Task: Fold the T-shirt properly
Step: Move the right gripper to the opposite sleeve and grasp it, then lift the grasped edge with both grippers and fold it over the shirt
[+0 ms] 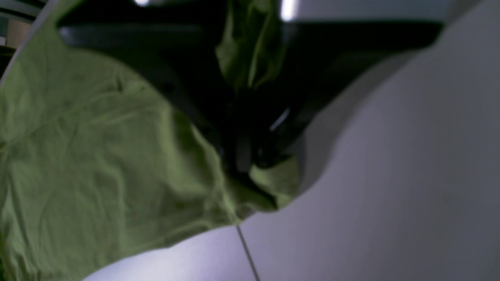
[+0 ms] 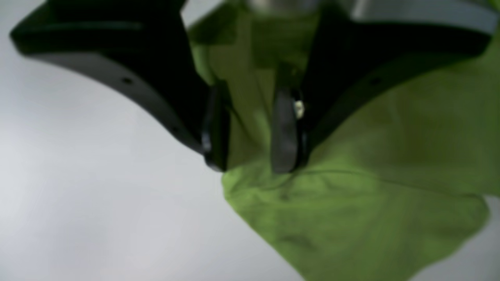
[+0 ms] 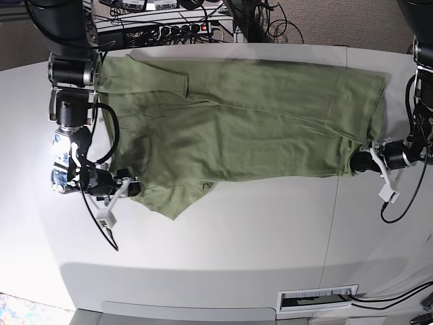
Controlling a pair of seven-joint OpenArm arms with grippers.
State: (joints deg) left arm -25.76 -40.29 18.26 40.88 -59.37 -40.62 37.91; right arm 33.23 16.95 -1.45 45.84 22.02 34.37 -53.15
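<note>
The sage-green T-shirt [image 3: 250, 128] lies spread lengthwise across the white table [image 3: 237, 237], wrinkled, with a sleeve flap hanging toward the front left. My right gripper [image 3: 132, 188] is at the shirt's front-left corner. In the right wrist view its fingers [image 2: 285, 132] are closing on a bunch of the shirt [image 2: 351, 218], not yet gripped. My left gripper [image 3: 355, 164] holds the shirt's front-right corner. In the left wrist view the gripper [image 1: 250, 171] is shut on green fabric [image 1: 90, 156], which also runs up between the jaws. No white tag shows.
Cables and a power strip [image 3: 169, 27] lie behind the table's back edge. A seam [image 3: 335, 203] runs front to back across the table's right part. A slotted vent [image 3: 318, 296] sits at the front edge. A loose cable loops [image 3: 389, 203] near the left arm.
</note>
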